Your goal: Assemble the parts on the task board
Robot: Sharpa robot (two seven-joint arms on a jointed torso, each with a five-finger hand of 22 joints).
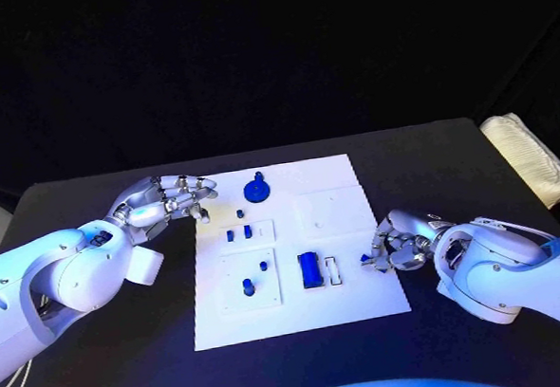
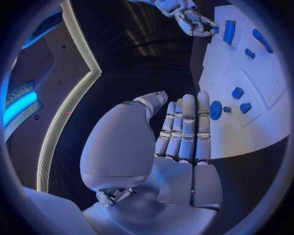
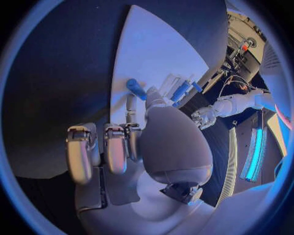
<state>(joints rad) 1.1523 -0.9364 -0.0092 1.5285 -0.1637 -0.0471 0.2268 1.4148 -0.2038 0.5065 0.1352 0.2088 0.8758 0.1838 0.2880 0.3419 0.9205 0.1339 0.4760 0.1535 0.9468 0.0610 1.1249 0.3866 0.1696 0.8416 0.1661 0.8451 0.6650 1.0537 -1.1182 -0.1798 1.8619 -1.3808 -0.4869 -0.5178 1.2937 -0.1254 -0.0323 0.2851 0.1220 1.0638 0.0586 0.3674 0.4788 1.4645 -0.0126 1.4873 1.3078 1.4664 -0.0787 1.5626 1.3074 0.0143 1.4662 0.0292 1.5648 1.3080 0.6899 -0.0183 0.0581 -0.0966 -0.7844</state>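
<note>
White task board (image 1: 354,289) flat mid-table. Round blue part (image 1: 258,190) near far edge. Two small blue parts (image 1: 240,234) below it. Blue peg (image 1: 247,286) upright in near-left block. Long blue bar (image 1: 310,269) beside white piece (image 1: 333,272).

Black counter (image 1: 122,366), white board (image 1: 355,299) flat at its middle with blue parts (image 1: 310,268) on it, a folded white cloth (image 1: 531,158) at the counter's far right edge, well apart from the board.
</note>
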